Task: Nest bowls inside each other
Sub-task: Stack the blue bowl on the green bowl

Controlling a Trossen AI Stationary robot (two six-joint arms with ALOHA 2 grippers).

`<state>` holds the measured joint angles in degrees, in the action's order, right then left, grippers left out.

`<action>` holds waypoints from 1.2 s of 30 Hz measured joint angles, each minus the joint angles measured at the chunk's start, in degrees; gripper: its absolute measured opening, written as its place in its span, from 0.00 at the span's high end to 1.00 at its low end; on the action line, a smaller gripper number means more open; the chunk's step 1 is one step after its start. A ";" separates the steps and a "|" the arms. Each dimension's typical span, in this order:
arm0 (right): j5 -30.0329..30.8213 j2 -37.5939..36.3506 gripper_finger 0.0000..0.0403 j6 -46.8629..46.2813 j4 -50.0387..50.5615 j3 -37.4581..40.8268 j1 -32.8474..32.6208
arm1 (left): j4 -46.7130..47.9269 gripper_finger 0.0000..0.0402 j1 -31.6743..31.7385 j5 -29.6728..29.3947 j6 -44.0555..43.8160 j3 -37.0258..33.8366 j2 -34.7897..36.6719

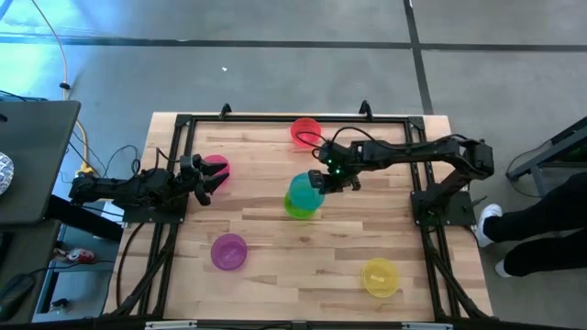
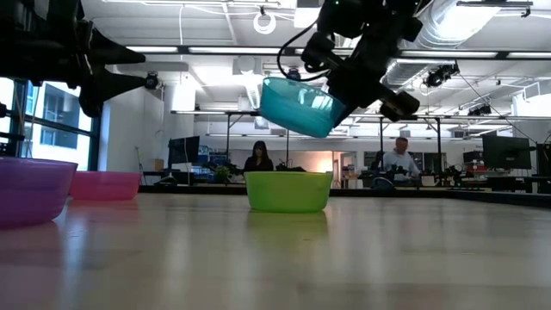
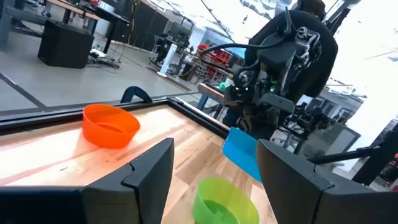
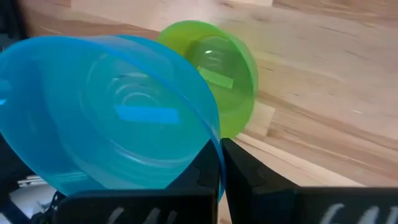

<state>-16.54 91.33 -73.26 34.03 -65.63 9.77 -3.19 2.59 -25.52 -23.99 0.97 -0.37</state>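
Note:
My right gripper is shut on the blue bowl, which hangs tilted in the air above the green bowl. The green bowl stands upright on the table's middle. The red bowl sits near the far edge, the pink bowl at the left, the purple bowl toward the near left and the yellow bowl toward the near right. My left gripper is open and held in the air beside the pink bowl, touching nothing. My right gripper pinches the blue bowl's rim on the side toward the table's right, one finger inside the bowl and one outside. The fingers slant down from the table's right. The bowl is lifted clear and tilted, hanging over the green bowl.
A black frame runs along the table's left, far and right sides. Bare wood lies between the green, purple and yellow bowls. People sit at desks in the room beyond; another person's legs show at the right.

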 joint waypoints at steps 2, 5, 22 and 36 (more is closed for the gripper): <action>0.07 1.19 1.00 0.05 0.38 -1.21 -0.14 | 0.01 0.46 0.00 0.01 0.06 0.00 0.00; -0.12 4.02 1.00 1.36 2.06 -3.74 -0.14 | 0.03 0.46 0.00 0.54 0.11 0.00 -0.01; 2.24 21.85 1.00 13.99 26.33 -27.86 0.09 | 0.58 0.46 -0.02 6.61 -1.26 0.00 -0.01; 4.63 24.06 1.00 16.59 30.27 -29.13 0.08 | 0.84 0.46 -0.02 8.44 -1.36 0.00 0.00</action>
<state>-11.91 115.39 -56.67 64.29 -94.76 9.85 -2.35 2.57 -17.08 -25.34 0.97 -0.37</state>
